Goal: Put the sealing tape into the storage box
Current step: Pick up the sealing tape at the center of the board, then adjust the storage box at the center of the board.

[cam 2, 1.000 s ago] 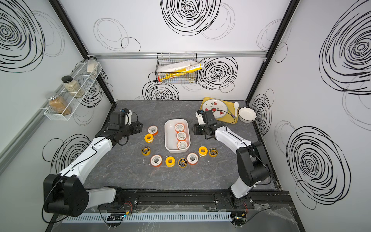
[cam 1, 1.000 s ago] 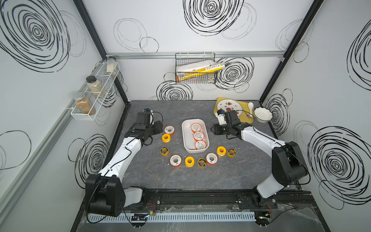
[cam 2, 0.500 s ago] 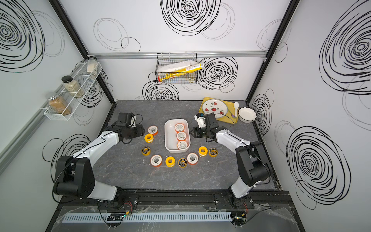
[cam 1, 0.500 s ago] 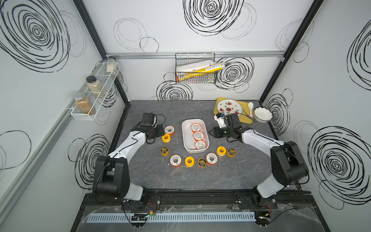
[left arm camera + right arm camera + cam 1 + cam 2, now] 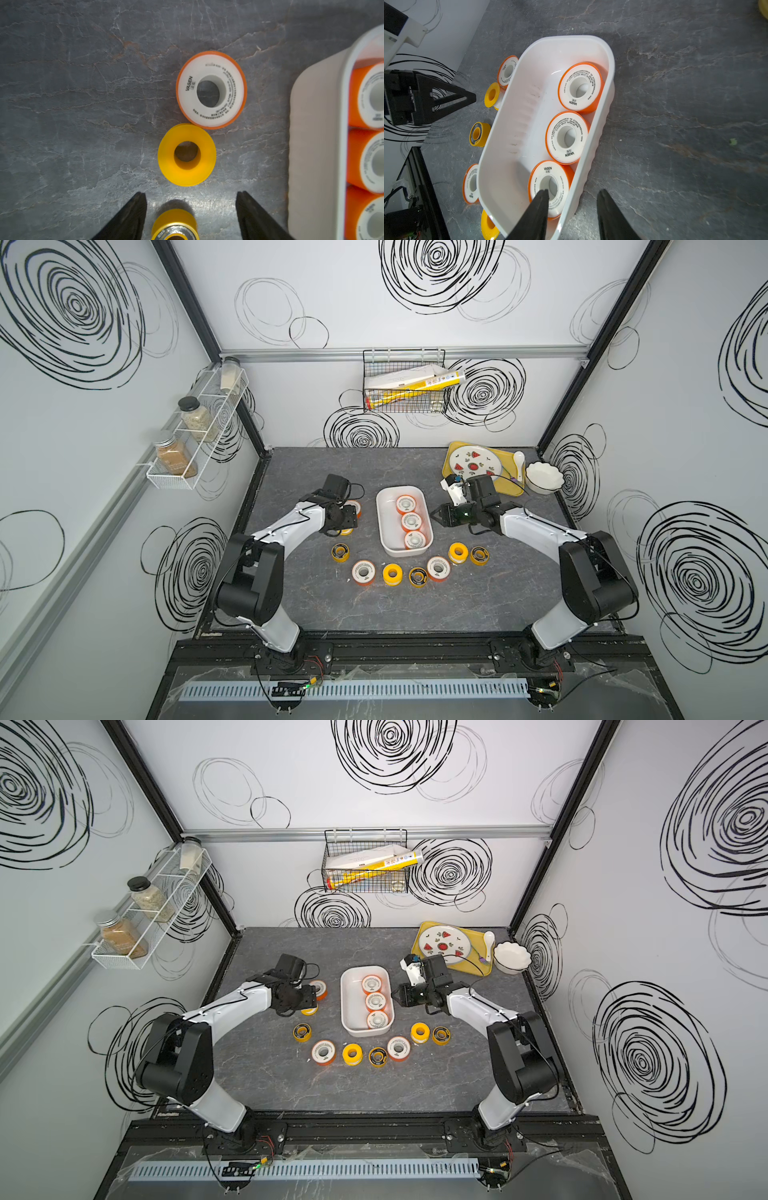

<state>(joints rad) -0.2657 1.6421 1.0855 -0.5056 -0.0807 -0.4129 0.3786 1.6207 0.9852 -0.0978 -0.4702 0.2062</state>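
Left wrist view: the left hand [image 5: 191,194] is spread wide and empty, lined up with an all-yellow spool [image 5: 187,176] of sealing tape lying flat near the storage box [image 5: 320,124], probably to straddle it. Three orange spools [image 5: 572,154] hug one wall inside the box, leaving room. The right hand [image 5: 573,191], partly open and empty, hangs beside the box's rim. Nine spools lie beside the box on the desk [image 5: 457,605].

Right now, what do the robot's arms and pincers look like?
The left arm and right arm have smooth white shells, chunky black joints and thin black cables. The left pincer and right pincer each have two pointed black fingers.
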